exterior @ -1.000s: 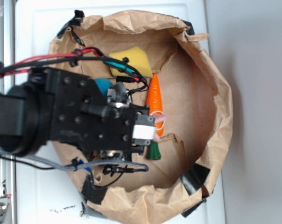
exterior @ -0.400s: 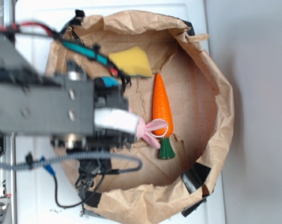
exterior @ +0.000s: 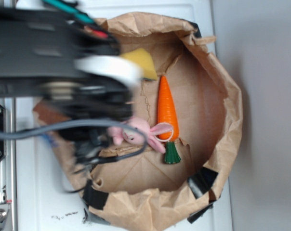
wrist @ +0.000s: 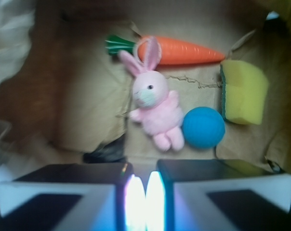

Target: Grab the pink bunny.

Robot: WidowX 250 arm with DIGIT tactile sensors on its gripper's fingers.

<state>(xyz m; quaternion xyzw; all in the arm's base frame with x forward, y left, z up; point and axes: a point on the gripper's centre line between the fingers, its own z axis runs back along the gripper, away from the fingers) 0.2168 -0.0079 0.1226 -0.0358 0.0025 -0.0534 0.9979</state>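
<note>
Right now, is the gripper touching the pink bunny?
Apart. In the wrist view the gripper sits at the bottom, and bare paper shows between it and the pink bunny.

The pink bunny (wrist: 154, 106) lies centre, ears toward 12 o'clock touching the carrot (wrist: 177, 50) — blue ball (wrist: 203, 127) at its 3 o'clock, yellow sponge (wrist: 243, 91) beyond. Gripper (wrist: 145, 195) at 6 o'clock, pads nearly together, empty.

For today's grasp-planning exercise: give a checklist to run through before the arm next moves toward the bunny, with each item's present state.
1. Bunny in wrist view, unobstructed: ok.
2. End effector open enough to take the bunny: not ok, its fingers sit almost together.
3. End effector empty: ok.
4. Bunny clear of neighbours: not ok, its ears overlap the carrot and the ball sits against its side.
5. Sponge out of the way: ok, beyond the ball.
6. Height above the bag floor: cannot tell.
</note>
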